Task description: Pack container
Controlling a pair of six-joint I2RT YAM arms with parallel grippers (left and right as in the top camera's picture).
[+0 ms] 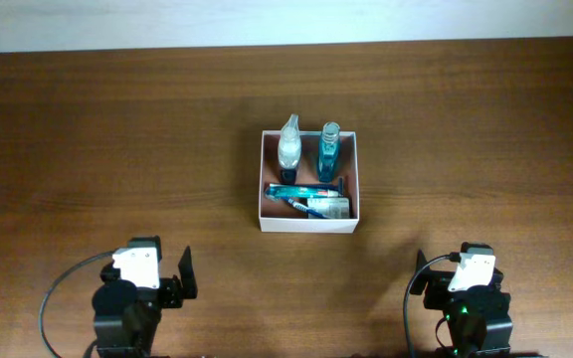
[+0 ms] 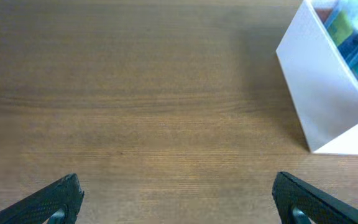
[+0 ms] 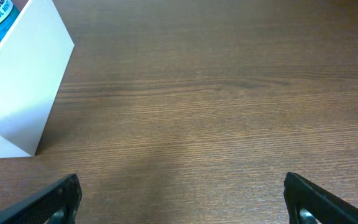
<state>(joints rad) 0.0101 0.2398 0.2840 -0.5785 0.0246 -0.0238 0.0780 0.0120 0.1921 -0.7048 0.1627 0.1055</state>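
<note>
Several toiletries (image 1: 328, 154) fill the container (image 1: 308, 225); left gripper (image 2: 176, 190) and right gripper (image 3: 181, 190) well apart from it, jaws spread, empty; packing seems done, nothing outside to fetch.

Both wrist views crop the container (image 2: 319, 93), and its front items (image 1: 311, 199) blur, perhaps tubes.

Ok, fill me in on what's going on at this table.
Nothing is being handled right now. The left tool and right tool are both open and empty, over bare table on the near side, short of the container. The container sits mid-table and holds a clear bottle, a blue bottle and a tube lying across its near part. No toiletries show outside it, so the packing looks finished.
</note>
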